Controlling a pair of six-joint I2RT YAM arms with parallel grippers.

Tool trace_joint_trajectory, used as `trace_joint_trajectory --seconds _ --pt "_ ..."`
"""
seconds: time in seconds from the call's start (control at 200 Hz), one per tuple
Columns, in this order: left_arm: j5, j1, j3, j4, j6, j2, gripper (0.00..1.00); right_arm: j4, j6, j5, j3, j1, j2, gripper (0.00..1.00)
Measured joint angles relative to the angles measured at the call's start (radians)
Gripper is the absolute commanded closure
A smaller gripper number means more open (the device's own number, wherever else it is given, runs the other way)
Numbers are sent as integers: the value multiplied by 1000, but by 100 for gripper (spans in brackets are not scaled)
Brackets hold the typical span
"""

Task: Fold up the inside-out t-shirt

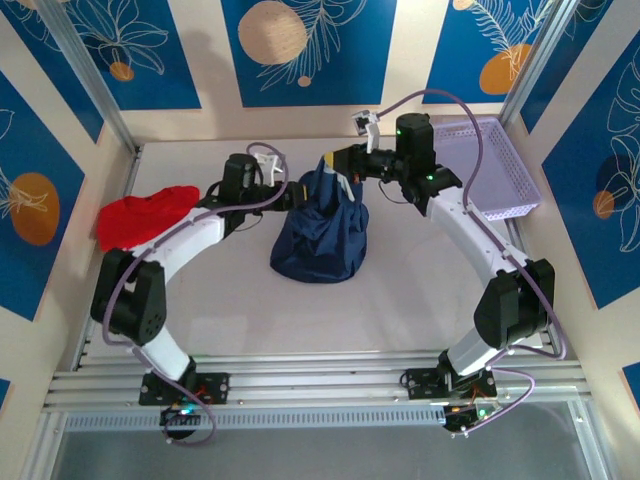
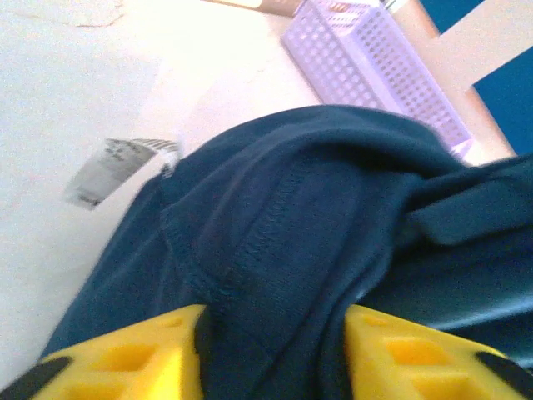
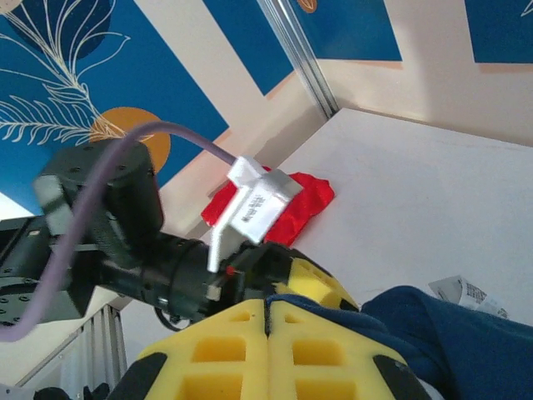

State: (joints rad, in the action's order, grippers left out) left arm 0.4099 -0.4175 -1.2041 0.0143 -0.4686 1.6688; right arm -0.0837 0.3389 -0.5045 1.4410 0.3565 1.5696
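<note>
The inside-out t-shirt (image 1: 320,240) is dark navy and hangs bunched in a heap, its top lifted off the white table. My right gripper (image 1: 338,168) holds the top of the t-shirt; its yellow fingers (image 3: 233,350) are pressed together with a thin navy edge (image 3: 333,307) pinched in the seam. My left gripper (image 1: 296,190) is just left of it, at the shirt's upper left. In the left wrist view, navy cloth (image 2: 283,250) with a stitched hem fills the gap between its fingers (image 2: 125,358) and touches both. A white care label (image 2: 108,171) sticks out of the t-shirt.
A bright red garment (image 1: 145,215) lies crumpled at the table's left edge. A lilac perforated basket (image 1: 495,165) stands at the back right. Side walls and metal rails close in the table. The left arm's wrist (image 3: 125,242) sits close in front of my right gripper.
</note>
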Motion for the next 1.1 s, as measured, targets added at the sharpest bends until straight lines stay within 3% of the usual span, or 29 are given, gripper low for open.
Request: trace_joint_trajectory --seconds 0.12,0.43,0.56,0.635,0.87,1.01,1.1 --pt "-34 20 -2 0 -26 27 90 -13 5 -5 48 -21 -2 100" --pt "-169 84 20 0 -74 31 92 122 114 -66 21 -78 -122 100" --pt "-227 83 115 2 -79 24 81 156 122 -80 -100 -91 -180 100" --pt "-247 83 176 0 -76 22 70 159 121 -77 -195 -104 -199 100" --pt "-254 83 323 0 -36 -40 45 120 109 -51 -507 -112 -228 100" --pt "-241 54 352 0 13 -157 38 95 114 -26 -673 -112 -315 100" --pt "-224 -17 320 -14 63 -192 37 81 122 -5 -750 -112 -378 100"
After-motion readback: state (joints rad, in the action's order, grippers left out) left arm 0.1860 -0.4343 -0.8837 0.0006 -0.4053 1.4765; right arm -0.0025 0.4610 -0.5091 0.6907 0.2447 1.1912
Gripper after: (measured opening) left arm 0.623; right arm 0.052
